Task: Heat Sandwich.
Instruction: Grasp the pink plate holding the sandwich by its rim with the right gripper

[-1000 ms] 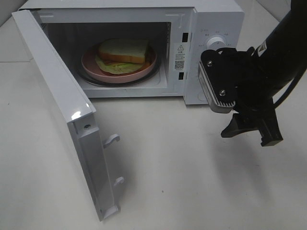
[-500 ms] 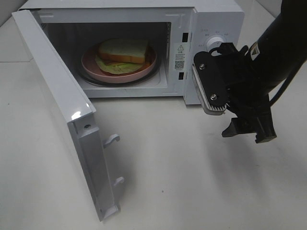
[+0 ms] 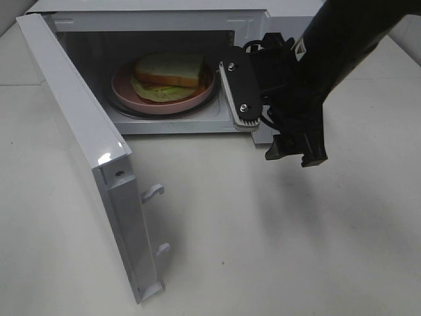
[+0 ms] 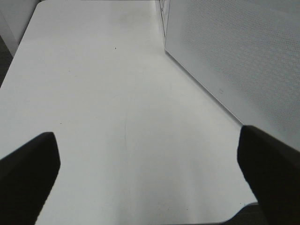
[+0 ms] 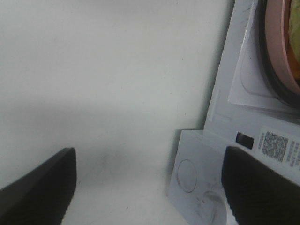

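R gripper [image 3: 295,155]: fingers [image 5: 37,187] spread wide, nothing btwn them; hangs just in front of microwave [image 3: 151,6] at its control side, above table [image 3: 276,250]. L gripper [image 4: 150,183]: fingers [image 4: 28,168] likewise apart and empty, parked over bare table beside a perforated white panel, prob. the outer face of the door [image 4: 243,56], out of the way. Sandwich [image 3: 168,71]: on pink plate [image 3: 122,89] inside cavity, door swung fully open; next prob. reach in for it with R gripper.
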Tool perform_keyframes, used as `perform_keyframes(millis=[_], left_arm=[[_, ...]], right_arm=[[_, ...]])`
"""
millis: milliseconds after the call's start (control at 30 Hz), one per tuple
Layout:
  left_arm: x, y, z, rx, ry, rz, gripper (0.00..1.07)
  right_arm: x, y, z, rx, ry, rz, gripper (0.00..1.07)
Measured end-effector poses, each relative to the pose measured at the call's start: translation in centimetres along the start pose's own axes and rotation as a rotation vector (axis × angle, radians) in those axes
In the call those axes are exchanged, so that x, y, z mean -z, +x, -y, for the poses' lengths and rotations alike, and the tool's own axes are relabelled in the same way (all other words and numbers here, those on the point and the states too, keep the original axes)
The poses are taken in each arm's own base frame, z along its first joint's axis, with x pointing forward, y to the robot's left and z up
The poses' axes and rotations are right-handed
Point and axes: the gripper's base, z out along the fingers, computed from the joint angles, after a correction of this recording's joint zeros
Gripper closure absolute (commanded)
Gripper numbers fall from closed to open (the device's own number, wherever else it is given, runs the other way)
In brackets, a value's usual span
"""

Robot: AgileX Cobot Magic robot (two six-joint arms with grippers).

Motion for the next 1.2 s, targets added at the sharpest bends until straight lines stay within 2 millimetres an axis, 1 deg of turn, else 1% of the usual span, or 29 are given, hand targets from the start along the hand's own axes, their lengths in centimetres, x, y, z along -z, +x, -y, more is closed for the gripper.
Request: perform_keyframes(millis=[67,200,300,367,500,533,600,667,767,833,933,1000,1033,1167,1200], left_arm=[[0.0,0.0,0.0,0.0,0.0,0.0,0.09],[0.0,0.0,0.0,0.0,0.0,0.0,0.09],[0.0,0.0,0.0,0.0,0.0,0.0,0.09],[0.0,0.0,0.0,0.0,0.0,0.0,0.09],[0.0,0.0,0.0,0.0,0.0,0.0,0.09],[0.0,0.0,0.0,0.0,0.0,0.0,0.09],[0.0,0.0,0.0,0.0,0.0,0.0,0.09],[0.0,0.0,0.0,0.0,0.0,0.0,0.09],[0.0,0.0,0.0,0.0,0.0,0.0,0.09],[0.0,0.0,0.0,0.0,0.0,0.0,0.09],[0.0,0.0,0.0,0.0,0.0,0.0,0.09],[0.0,0.0,0.0,0.0,0.0,0.0,0.09],[0.0,0.0,0.0,0.0,0.0,0.0,0.09],[0.0,0.0,0.0,0.0,0.0,0.0,0.09],[0.0,0.0,0.0,0.0,0.0,0.0,0.09]], right_arm=[[-0.2,-0.2,0.2,0.002,0.002,0.002,0.27],[-1.4,-1.0,1.7,0.007,0.022,0.012,0.27],[-1.8,-1.3,2.1,0.01,0.036,0.02,0.28],[-2.2,-2.0,2.7,0.007,0.075,0.043,0.28],[-2.8,-2.6,3.3,0.003,0.099,0.058,0.28],[-3.4,-2.9,3.6,0.004,0.099,0.061,0.28],[-3.6,-3.0,3.8,0.006,0.103,0.063,0.28],[-4.4,-3.5,4.4,0.01,0.109,0.068,0.28],[-4.8,-3.9,4.9,0.012,0.119,0.075,0.29],[-5.6,-4.5,5.4,0.019,0.123,0.078,0.29],[-6.1,-4.8,5.8,0.021,0.125,0.079,0.3],[-7.2,-5.2,6.3,0.023,0.124,0.079,0.3],[-7.2,-5.2,6.3,0.023,0.124,0.079,0.3],[-8.8,-5.7,7.1,0.024,0.124,0.08,0.31],[-8.8,-5.7,7.1,0.024,0.124,0.08,0.31]])
